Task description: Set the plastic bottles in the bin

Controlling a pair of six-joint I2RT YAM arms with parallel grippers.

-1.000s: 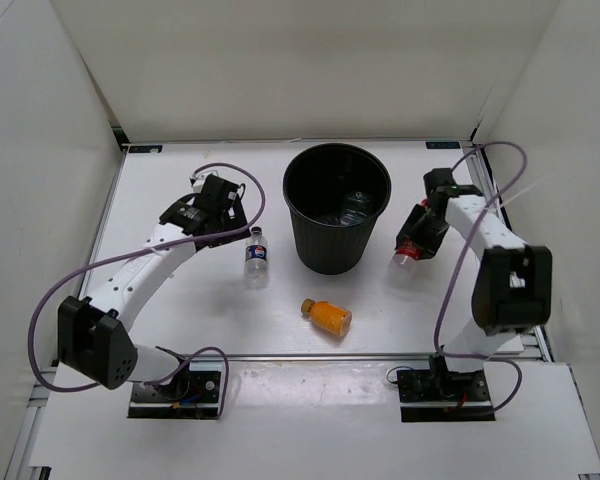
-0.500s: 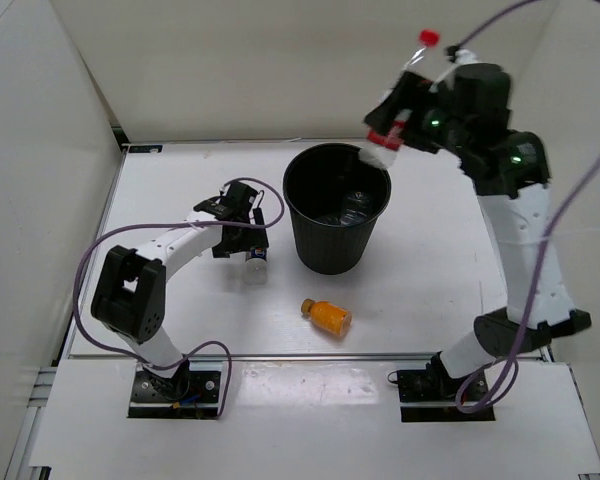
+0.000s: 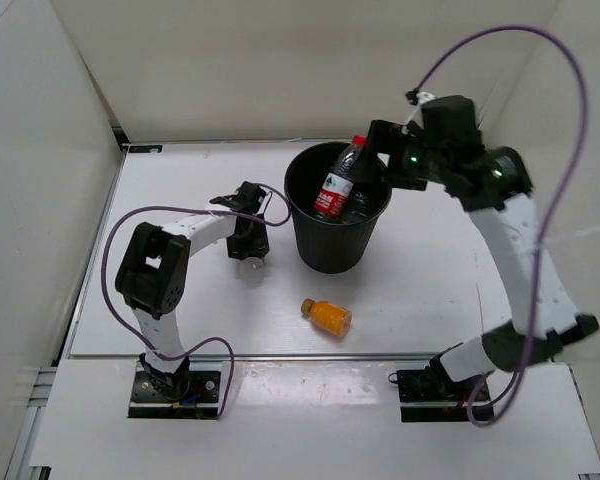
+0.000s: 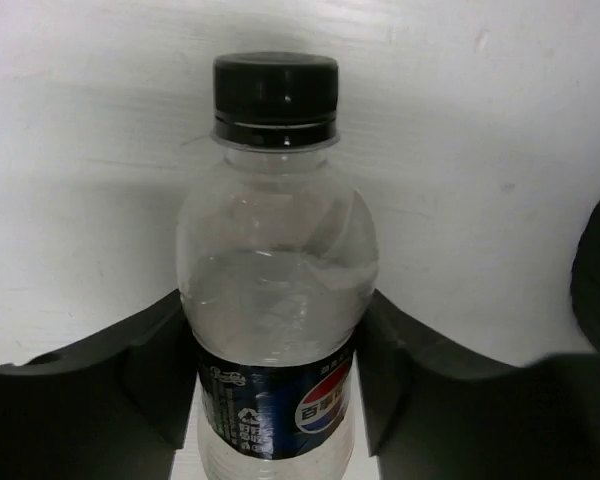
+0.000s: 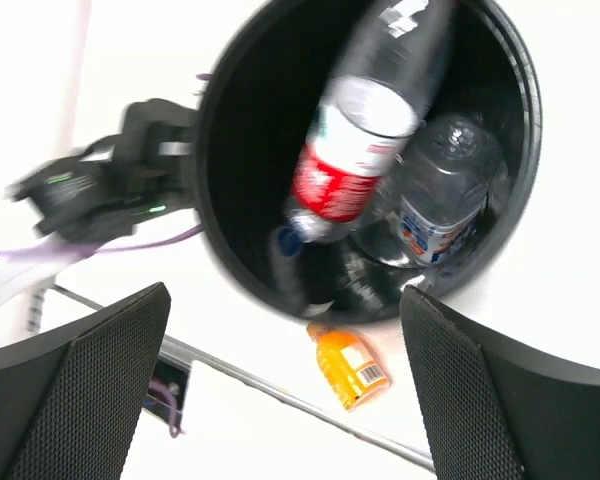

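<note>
The black bin [image 3: 330, 250] stands mid-table. A red-labelled bottle [image 3: 340, 185] drops free into its mouth, blurred in the right wrist view [image 5: 355, 170]. My right gripper [image 3: 385, 150] hangs open above the rim with nothing between its fingers [image 5: 285, 295]. A blue-and-white-labelled bottle [image 5: 440, 215] lies inside the bin [image 5: 230, 240]. Left of the bin, my left gripper [image 3: 250, 243] is shut on a clear bottle with a blue label and black cap [image 4: 275, 300], lying on the table; both fingers press its sides. A stubby orange bottle [image 3: 326, 316] lies in front of the bin.
White walls enclose the table on three sides. A metal rail [image 3: 300, 355] runs along the front edge. Purple cables [image 3: 540, 120] loop off both arms. The orange bottle [image 5: 352, 368] lies between the bin and that rail.
The right arm lifted the red-labelled bottle from the table to above the bin and opened, dropping it. The left gripper moved onto the blue-labelled bottle and shut on it.
</note>
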